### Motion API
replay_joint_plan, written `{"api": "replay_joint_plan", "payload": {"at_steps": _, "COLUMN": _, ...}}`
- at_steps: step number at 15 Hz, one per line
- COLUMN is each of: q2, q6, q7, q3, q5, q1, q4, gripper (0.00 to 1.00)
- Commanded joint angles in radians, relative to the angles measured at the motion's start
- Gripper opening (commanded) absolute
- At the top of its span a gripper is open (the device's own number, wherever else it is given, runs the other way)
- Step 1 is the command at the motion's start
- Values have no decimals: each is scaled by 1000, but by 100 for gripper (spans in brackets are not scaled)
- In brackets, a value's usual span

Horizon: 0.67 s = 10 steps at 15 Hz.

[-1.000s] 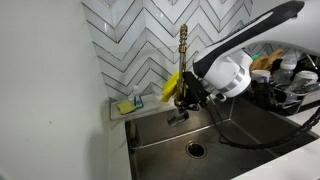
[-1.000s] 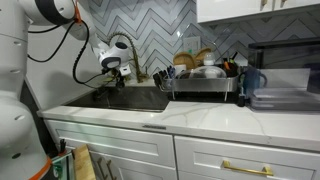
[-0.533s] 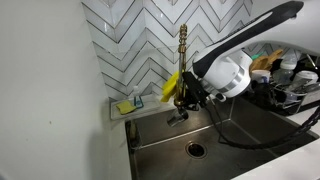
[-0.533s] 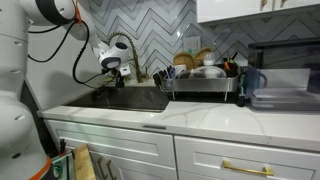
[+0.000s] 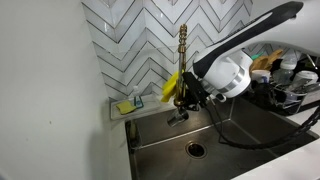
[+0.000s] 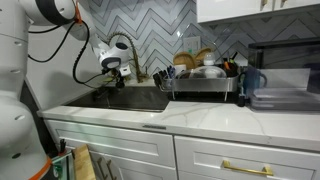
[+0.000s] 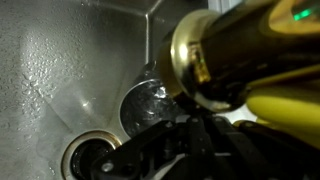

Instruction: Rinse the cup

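Observation:
A shiny cup [image 5: 172, 88] hangs over the steel sink [image 5: 245, 135], right beside the gold faucet [image 5: 183, 45]. My gripper [image 5: 183, 94] appears shut on the cup and holds it tilted beside the faucet's stem. In the wrist view the faucet [image 7: 235, 45] fills the top right, the cup [image 7: 285, 105] shows shiny, round and wet in the middle, and my dark fingers [image 7: 190, 145] lie close together at the bottom. In an exterior view the gripper [image 6: 113, 72] is above the sink [image 6: 130, 100].
A sponge [image 5: 125, 107] lies on the ledge behind the sink's left corner. The drain [image 5: 196, 150] is in the basin floor. A dish rack [image 6: 205, 80] full of dishes stands beside the sink, with a dark jug [image 6: 250, 80] further along. The tiled wall is close behind the faucet.

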Motion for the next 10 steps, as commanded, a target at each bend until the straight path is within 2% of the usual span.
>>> {"api": "replay_joint_plan", "payload": {"at_steps": 1, "q2": -12, "q6": -16, "q7": -15, "q3": -6, "q5": 33, "q1": 1, "q4": -14, "gripper": 1}}
{"api": "replay_joint_plan", "payload": {"at_steps": 5, "q2": -53, "q6": -70, "q7": 40, "q3": -51, "q5": -37, "q1": 6, "q4": -73, "gripper": 1}}
{"api": "replay_joint_plan", "payload": {"at_steps": 10, "q2": -152, "q6": -151, "q7": 162, "q3": -135, "q5": -246, "q1": 0, "q4": -196, "gripper": 1}}
